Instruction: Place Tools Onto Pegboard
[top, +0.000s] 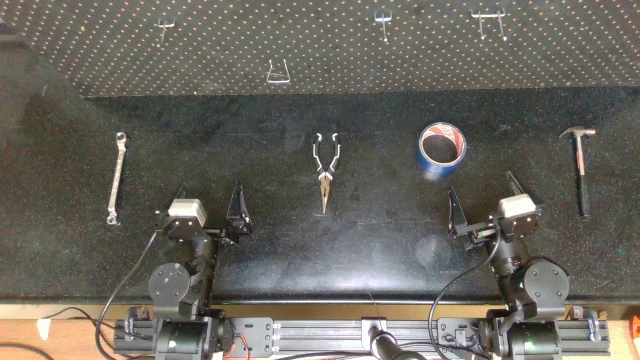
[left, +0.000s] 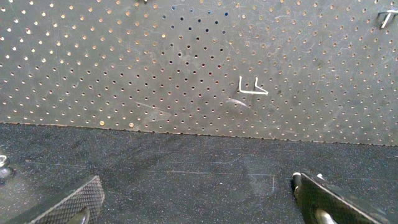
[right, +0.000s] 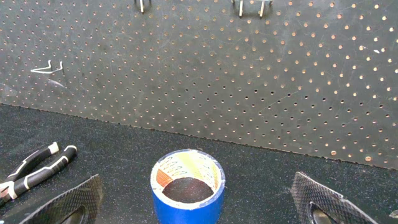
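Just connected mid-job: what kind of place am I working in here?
Likely a workshop-style tool bench, possibly a staged one: a pegboard with wire hooks stands behind a black mat, where a wrench, pliers, blue tape roll and hammer lie.

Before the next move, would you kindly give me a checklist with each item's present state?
1. Left gripper open: ok.
2. Right gripper open: ok.
3. Blue tape roll sits free ahead of right gripper: ok.
4. Wire hook on perforated pegboard bare: ok.
5. Silver wrench, needle-nose pliers, black-handled hammer hung: not ok, all on black mat.
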